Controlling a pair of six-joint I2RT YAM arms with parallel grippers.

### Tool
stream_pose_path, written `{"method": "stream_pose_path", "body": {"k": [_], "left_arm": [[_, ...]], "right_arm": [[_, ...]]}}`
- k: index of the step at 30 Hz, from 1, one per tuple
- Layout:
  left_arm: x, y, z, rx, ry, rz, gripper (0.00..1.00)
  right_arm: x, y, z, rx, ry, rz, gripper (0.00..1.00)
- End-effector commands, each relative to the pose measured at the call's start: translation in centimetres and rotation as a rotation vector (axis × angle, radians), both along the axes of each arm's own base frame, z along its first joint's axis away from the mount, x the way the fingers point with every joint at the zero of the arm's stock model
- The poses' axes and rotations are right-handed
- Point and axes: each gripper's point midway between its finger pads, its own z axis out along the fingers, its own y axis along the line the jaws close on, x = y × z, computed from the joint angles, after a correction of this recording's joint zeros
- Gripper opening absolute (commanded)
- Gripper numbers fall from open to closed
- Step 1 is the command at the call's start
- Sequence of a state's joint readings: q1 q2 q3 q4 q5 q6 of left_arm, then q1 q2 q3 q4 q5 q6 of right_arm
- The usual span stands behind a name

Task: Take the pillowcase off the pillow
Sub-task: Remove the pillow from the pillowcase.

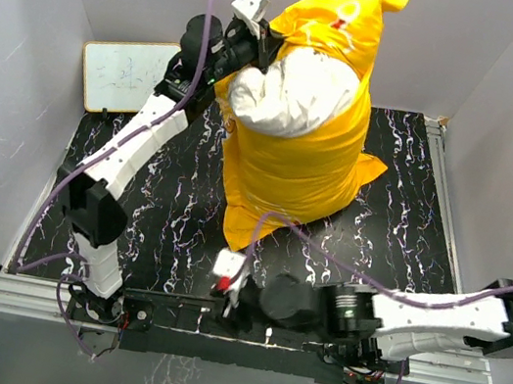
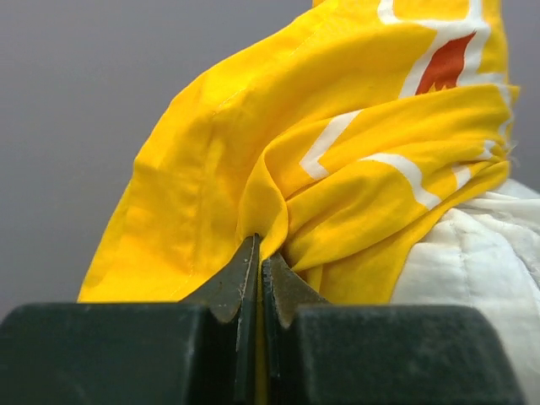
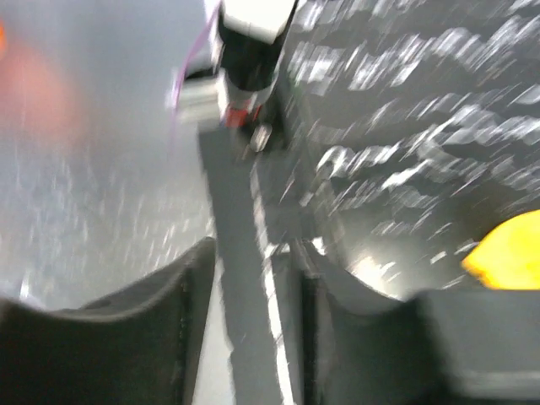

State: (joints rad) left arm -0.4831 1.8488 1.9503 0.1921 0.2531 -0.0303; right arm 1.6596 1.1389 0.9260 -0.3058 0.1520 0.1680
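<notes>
Though blur smears the right wrist view, I can make out the right end effector (image 3: 253, 261) released, its fingers parted and holding nothing, well above the counter (image 3: 405, 101) on the near side of the pillow (image 1: 290, 89). Most of the pillow is hidden inside the pillowcase (image 1: 293, 154), which stands bunched upright; only a white bulge shows. Left of that bulge, the left end effector (image 2: 260, 246) is clenched on a yellow fold, and the print is mostly cut off
</notes>
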Motion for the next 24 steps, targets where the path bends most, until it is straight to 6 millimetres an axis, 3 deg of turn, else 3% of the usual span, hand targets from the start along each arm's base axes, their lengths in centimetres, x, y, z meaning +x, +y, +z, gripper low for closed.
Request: {"method": "stream_pose_path", "body": {"k": [1, 4, 8, 11, 13, 16, 24], "left_arm": [[-11.8, -4.4, 0.5, -0.042, 0.190, -0.461, 0.00], [-13.8, -4.1, 1.7, -0.057, 0.203, -0.517, 0.00], [-15.5, -3.7, 1.8, -0.055, 0.223, -0.557, 0.00], [-16.2, -3.4, 0.4, -0.046, 0.245, -0.556, 0.00], [-16.7, -3.2, -0.2, -0.043, 0.256, -0.564, 0.00], [-17.3, -2.9, -0.6, -0.043, 0.259, -0.568, 0.00], [-17.8, -2.8, -0.3, -0.051, 0.255, -0.585, 0.00]], "right_arm": [[6.5, -2.5, 18.0, 0.439, -0.065, -0.346, 0.53], [8.7, -4.9, 25.0, 0.583, -0.088, -0.472, 0.67], [10.2, -6.2, 30.9, 0.659, -0.113, -0.563, 0.73], [11.8, -7.2, 33.5, 0.699, -0.122, -0.681, 0.73], [13.7, -8.9, 34.1, 0.705, -0.158, -0.830, 0.73], [16.3, -12.5, 33.3, 0.621, -0.286, -1.076, 0.75], [17.7, -17.2, 29.7, 0.536, -0.287, -1.281, 0.78]]}}
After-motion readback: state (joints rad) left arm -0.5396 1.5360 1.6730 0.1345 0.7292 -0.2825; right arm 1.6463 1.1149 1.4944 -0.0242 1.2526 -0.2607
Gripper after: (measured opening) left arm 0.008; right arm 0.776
